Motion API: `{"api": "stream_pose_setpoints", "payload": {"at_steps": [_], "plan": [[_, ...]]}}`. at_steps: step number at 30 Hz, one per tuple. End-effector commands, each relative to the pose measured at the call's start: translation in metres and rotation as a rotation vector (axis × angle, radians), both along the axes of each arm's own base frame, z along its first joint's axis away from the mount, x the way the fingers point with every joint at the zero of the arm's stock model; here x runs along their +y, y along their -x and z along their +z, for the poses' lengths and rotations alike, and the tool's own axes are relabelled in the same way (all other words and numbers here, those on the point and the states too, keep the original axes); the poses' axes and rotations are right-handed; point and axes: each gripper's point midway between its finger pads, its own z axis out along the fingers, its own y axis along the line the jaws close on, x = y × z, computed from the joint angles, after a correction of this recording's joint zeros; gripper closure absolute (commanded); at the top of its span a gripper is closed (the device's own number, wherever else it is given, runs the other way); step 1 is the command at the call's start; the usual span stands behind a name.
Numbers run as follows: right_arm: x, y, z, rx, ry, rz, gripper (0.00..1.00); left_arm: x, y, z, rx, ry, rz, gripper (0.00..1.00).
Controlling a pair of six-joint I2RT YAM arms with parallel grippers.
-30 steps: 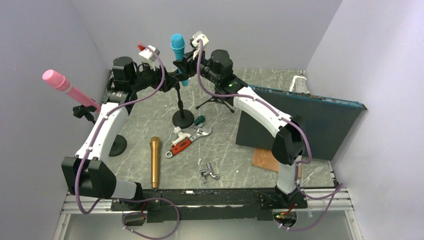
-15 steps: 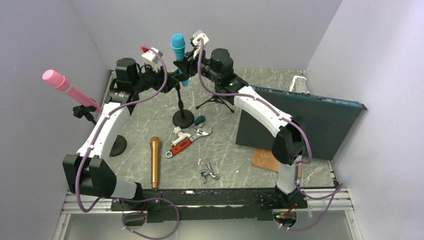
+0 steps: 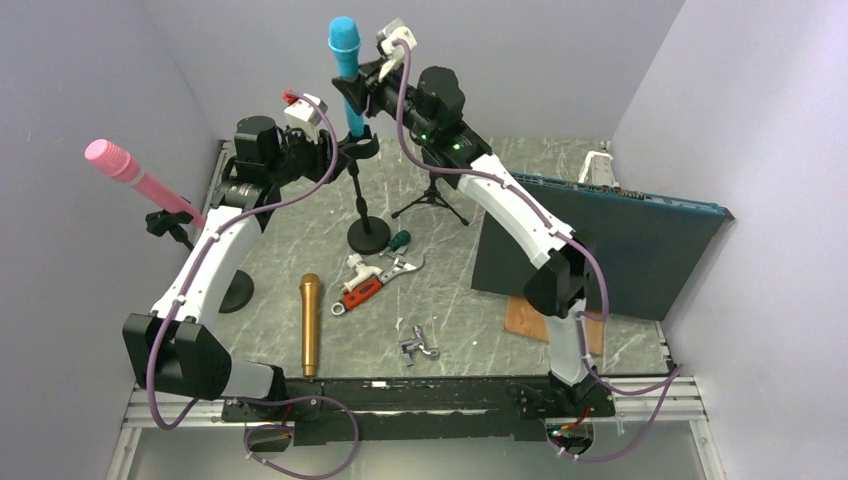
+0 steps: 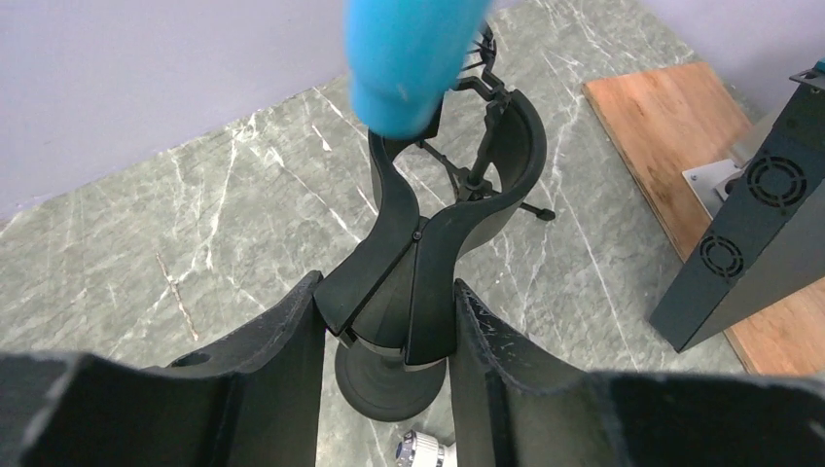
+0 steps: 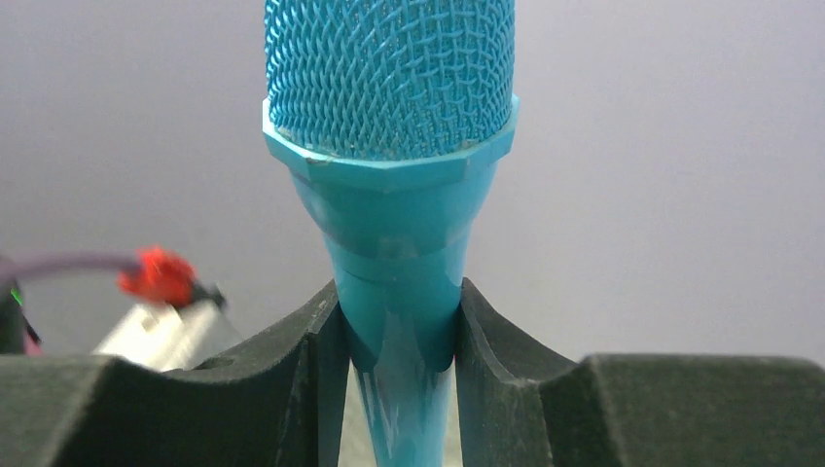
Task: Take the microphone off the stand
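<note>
blue microphone is near vertical, round mesh head up, smooth tapered plastic tail down, held just above the stand. right gripper is clamped on its tapered neck. left gripper is clenched on the black forked clip. the left wrist view shows the blurred tail at the fork's mouth. only the right wrist view shows the mesh weave.
</note>
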Motion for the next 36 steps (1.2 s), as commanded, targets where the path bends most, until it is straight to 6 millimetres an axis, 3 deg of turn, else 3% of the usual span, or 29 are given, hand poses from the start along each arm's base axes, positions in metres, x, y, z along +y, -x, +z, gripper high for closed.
{"api": "stream_pose_setpoints", "payload": {"at_steps": [1,3,5,6,8,10,12,15,20,25,31,32,34,36], "plan": [[-0.019,0.027,0.096,-0.138,-0.149,-0.039,1.00,0.012,0.005,-0.006,0.000,-0.080,0.046,1.00],[-0.037,0.039,0.122,-0.162,-0.203,-0.067,1.00,0.011,0.007,-0.006,-0.002,-0.079,0.038,1.00],[-0.058,0.049,0.137,-0.172,-0.241,-0.111,1.00,0.011,0.008,-0.006,-0.002,-0.075,0.046,1.00],[-0.065,0.050,0.135,-0.162,-0.242,-0.130,1.00,0.010,0.008,-0.006,0.002,-0.070,0.049,0.97],[-0.083,0.058,0.140,-0.161,-0.244,-0.156,1.00,0.012,0.009,-0.005,0.012,-0.057,0.068,0.61],[-0.099,0.060,0.138,-0.135,-0.241,-0.189,1.00,0.015,0.009,-0.004,0.032,-0.039,0.103,0.19],[-0.113,0.063,0.127,-0.099,-0.229,-0.206,1.00,0.013,0.012,-0.003,0.043,-0.026,0.095,0.13],[-0.136,0.080,0.117,-0.056,-0.235,-0.219,1.00,0.009,0.015,0.009,0.033,0.007,0.086,0.10],[-0.156,0.100,0.091,0.031,-0.213,-0.214,1.00,0.008,0.018,0.031,0.032,0.089,0.117,0.03],[-0.175,0.124,0.070,0.080,-0.181,-0.215,1.00,0.033,0.011,0.048,0.155,0.224,0.301,0.03],[-0.193,0.143,0.053,0.129,-0.163,-0.229,1.00,0.026,0.011,0.082,0.127,0.411,0.237,0.01],[-0.195,0.146,0.052,0.132,-0.166,-0.226,1.00,0.027,0.006,0.085,0.133,0.442,0.242,0.04],[-0.198,0.153,0.055,0.134,-0.185,-0.214,1.00,0.020,-0.003,0.090,0.163,0.491,0.203,0.22],[-0.198,0.157,0.055,0.135,-0.190,-0.201,1.00,0.009,-0.014,0.093,0.193,0.524,0.145,0.25]]}}
